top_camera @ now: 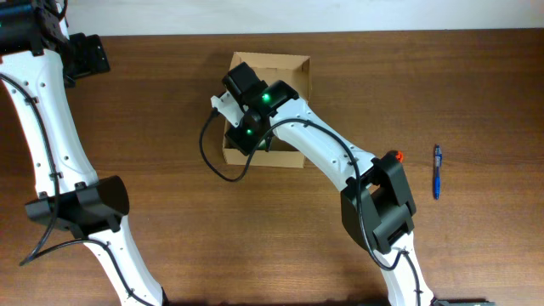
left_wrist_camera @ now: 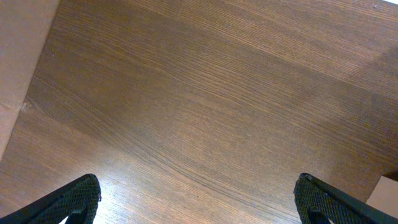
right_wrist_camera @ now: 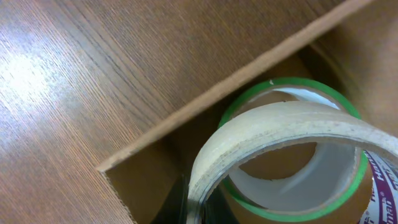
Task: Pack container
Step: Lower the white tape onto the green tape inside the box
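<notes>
The container is an open tan cardboard box at the table's back middle. My right gripper reaches down into its left half. In the right wrist view the box wall crosses the frame. Just inside it my right gripper is shut on the rim of a whitish tape roll. This roll hangs over a green-edged tape roll lying in the box. My left gripper is far off at the table's back left corner. It stands open above bare wood.
A blue pen lies on the table at the right. A black cable loops beside the box's left wall. A tan surface shows at the left edge of the left wrist view.
</notes>
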